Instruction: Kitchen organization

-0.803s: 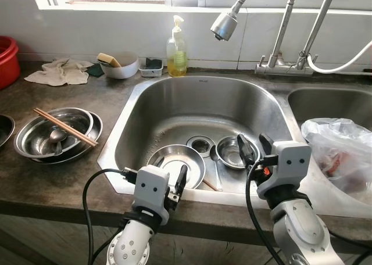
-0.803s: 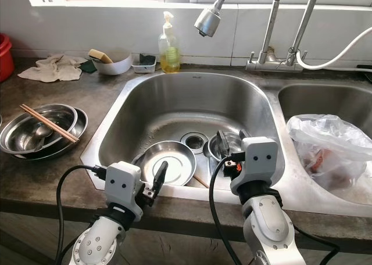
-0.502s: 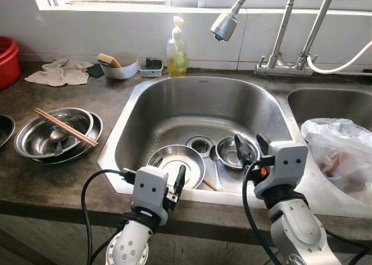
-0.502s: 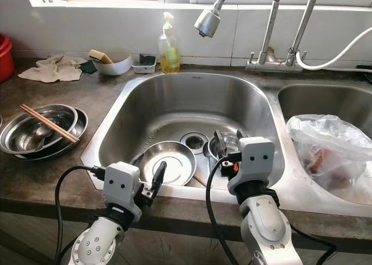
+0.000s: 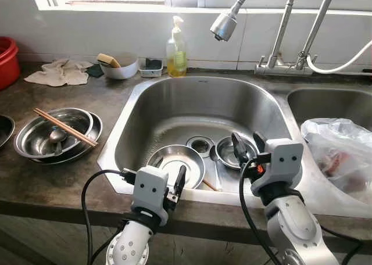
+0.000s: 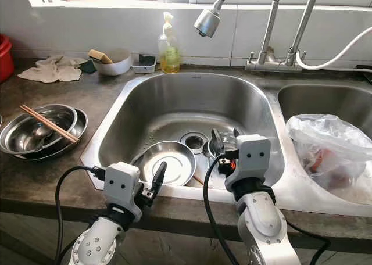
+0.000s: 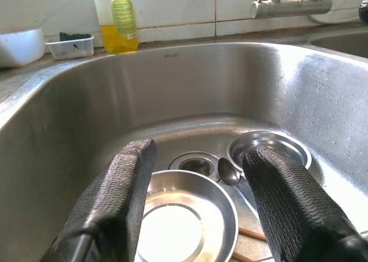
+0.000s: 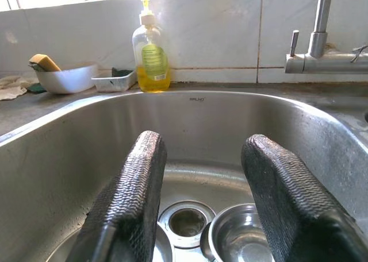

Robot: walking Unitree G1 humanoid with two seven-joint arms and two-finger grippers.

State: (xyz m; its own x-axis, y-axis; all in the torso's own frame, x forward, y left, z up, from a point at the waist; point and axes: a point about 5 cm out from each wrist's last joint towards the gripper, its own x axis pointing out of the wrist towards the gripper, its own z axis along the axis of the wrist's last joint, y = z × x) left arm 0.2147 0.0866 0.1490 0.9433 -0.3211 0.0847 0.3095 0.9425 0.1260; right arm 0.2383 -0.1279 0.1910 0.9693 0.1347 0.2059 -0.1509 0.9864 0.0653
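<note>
The big stainless steel sink basin (image 5: 174, 108) is holding the unwashed dishes, presumably waiting for a rinse: a wide shallow steel plate (image 5: 177, 163) is lying at the near side, and a small steel bowl (image 5: 229, 150) is sitting beside the round drain (image 5: 200, 143), with a metal spoon (image 7: 228, 171) lying between them. The right gripper (image 5: 244, 144) is hovering over the small bowl, its fingers spread apart and holding nothing, held still and level. The left gripper (image 7: 198, 176) is poised at the sink's near rim above the plate, its fingers parted and empty. On the dark counter at the left, stacked steel bowls (image 5: 55, 134) are carrying wooden chopsticks (image 5: 64, 126), likely set aside for later.
</note>
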